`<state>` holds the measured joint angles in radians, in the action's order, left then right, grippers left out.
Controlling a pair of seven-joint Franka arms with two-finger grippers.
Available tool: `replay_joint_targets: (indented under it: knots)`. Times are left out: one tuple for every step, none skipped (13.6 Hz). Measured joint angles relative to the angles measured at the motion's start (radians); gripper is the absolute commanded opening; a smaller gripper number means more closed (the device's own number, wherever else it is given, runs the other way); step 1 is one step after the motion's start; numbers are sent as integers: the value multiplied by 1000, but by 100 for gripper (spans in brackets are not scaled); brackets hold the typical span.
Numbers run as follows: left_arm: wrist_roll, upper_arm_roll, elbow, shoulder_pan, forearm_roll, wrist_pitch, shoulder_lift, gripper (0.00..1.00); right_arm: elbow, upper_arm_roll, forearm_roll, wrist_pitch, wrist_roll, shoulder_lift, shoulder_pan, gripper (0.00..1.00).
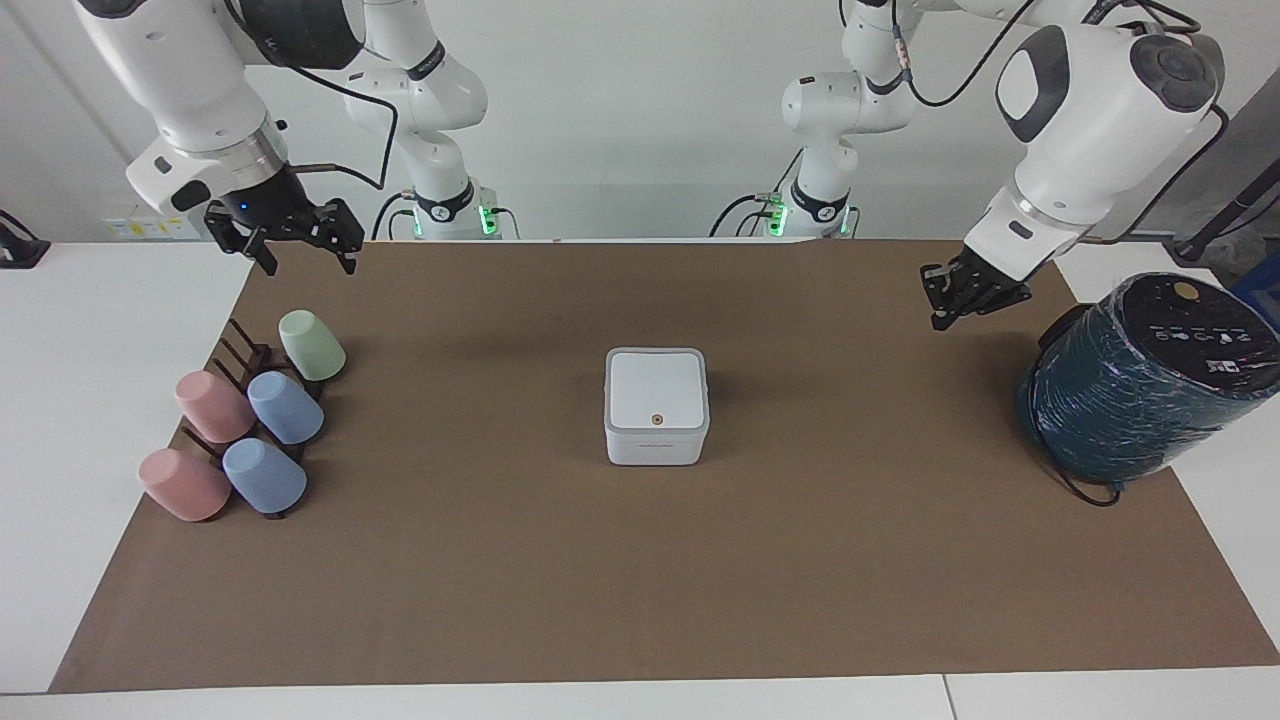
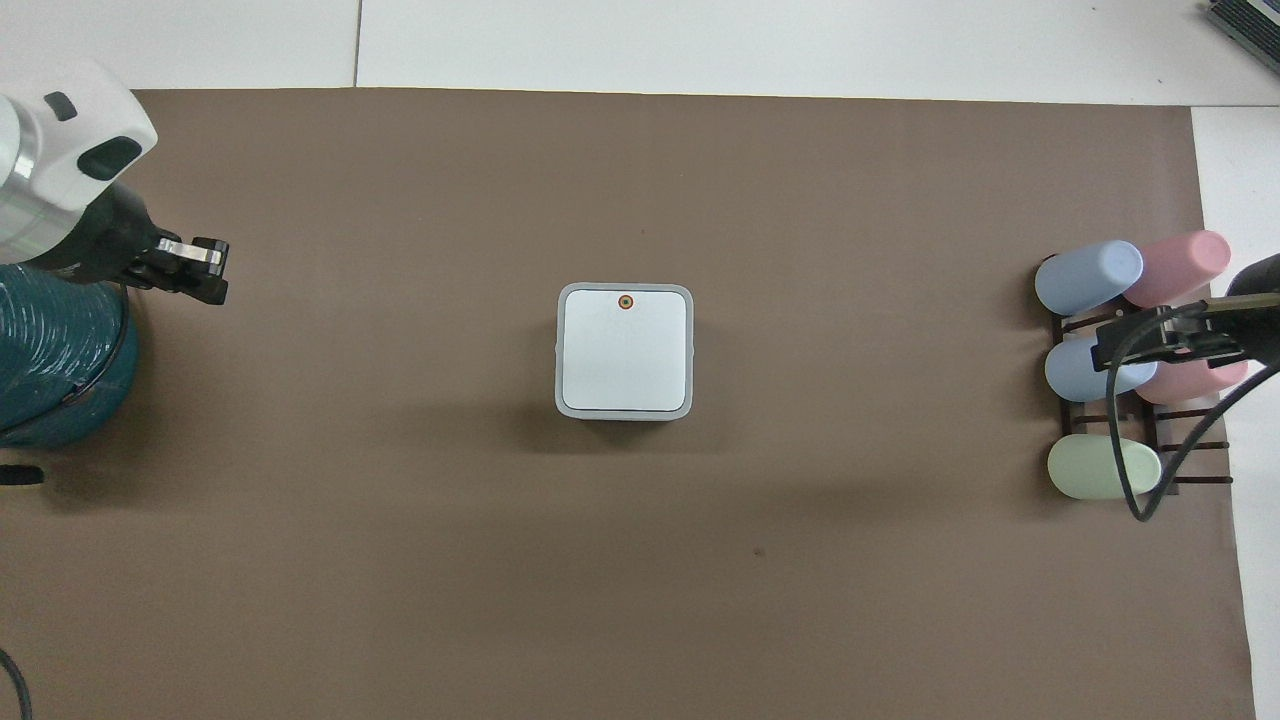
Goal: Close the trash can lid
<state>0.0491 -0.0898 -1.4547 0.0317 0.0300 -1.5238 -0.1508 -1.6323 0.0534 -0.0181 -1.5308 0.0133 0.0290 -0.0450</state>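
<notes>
The small white trash can (image 1: 655, 443) stands in the middle of the brown mat. Its white lid (image 1: 657, 388) with the grey rim lies flat and shut on it, orange dot up; the lid also shows in the overhead view (image 2: 625, 350). My left gripper (image 1: 941, 317) is shut and empty, up in the air over the mat beside the dark teal cylinder, well apart from the can; it also shows in the overhead view (image 2: 212, 272). My right gripper (image 1: 308, 264) is open and empty and waits above the cup rack (image 2: 1150, 345).
A dark rack (image 1: 245, 365) with several pastel cups lying on it (image 2: 1100, 468) sits at the right arm's end of the mat. A large dark teal wrapped cylinder (image 1: 1140, 385) stands at the left arm's end (image 2: 50, 360). The brown mat (image 1: 640, 580) covers the table.
</notes>
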Motion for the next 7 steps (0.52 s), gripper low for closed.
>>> replay_joint_targets:
  knots:
    - [4,-3,-1,0,-17,17,4,60,0,0,0,0,0,0,0,100]
    - [4,-8,-2,0,-22,26,7,80,0,0,0,0,0,0,0,100]
    - [4,-11,-4,1,-25,29,9,100,0,0,0,0,0,0,0,100]
    - [4,-13,-4,1,-26,29,10,100,0,0,0,0,0,0,0,100]
    - [5,-13,-4,1,-26,28,11,100,0,0,0,0,0,0,0,100]
    - [5,-13,-4,1,-26,26,11,100,0,0,0,0,0,0,0,100]
    - [5,-13,-4,1,-26,22,12,100,0,0,0,0,0,0,0,100]
